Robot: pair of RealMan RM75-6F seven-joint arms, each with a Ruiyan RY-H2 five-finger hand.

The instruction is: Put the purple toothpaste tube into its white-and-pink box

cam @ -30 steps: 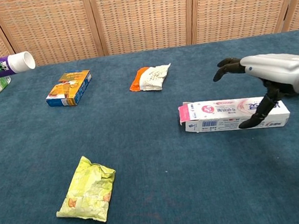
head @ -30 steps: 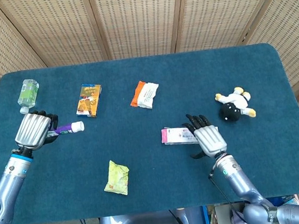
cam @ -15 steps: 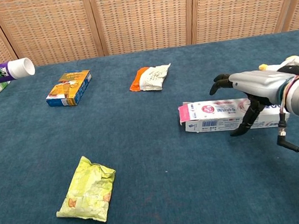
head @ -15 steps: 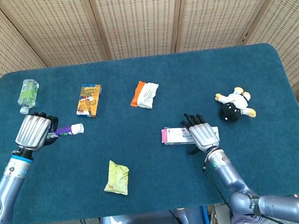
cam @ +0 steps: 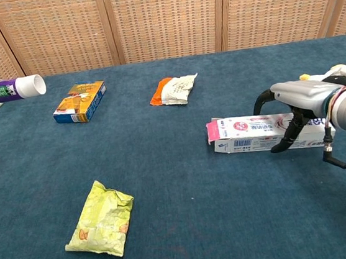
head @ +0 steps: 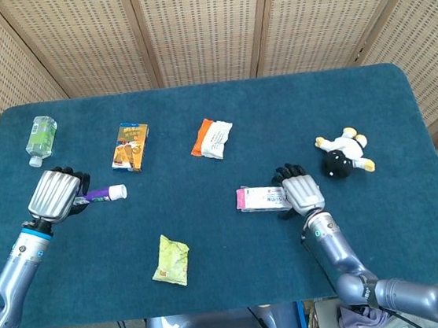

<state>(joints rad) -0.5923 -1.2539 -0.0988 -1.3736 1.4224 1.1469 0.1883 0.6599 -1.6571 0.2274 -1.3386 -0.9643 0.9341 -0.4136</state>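
Right hand (cam: 295,100) has come down onto the white-and-pink box (cam: 258,133) and its fingers, which were stretched forward over the carton a second ago, are now curled down around the box's far half, thumb side on the near face, so it looks like it is clasping the box, though whether the grip is firm cannot be told; box still lies flat on the blue table (head: 414,213), pink flap end pointing toward the robot's left. Left hand (head: 52,196) has drifted a little inward and down the table, still wrapped around the purple toothpaste tube (head: 102,195), white cap sticking out toward the centre; in the chest view the tube (cam: 7,91) sits at the far left edge, lifted off the cloth. Tube and box remain well apart, with the orange-blue carton (head: 130,146), orange-white packet (head: 212,138) and yellow-green pouch (head: 170,260) between or near the path. Meaning: both items look secured, next is probably bringing the cap to the pink opening; insertion not started.
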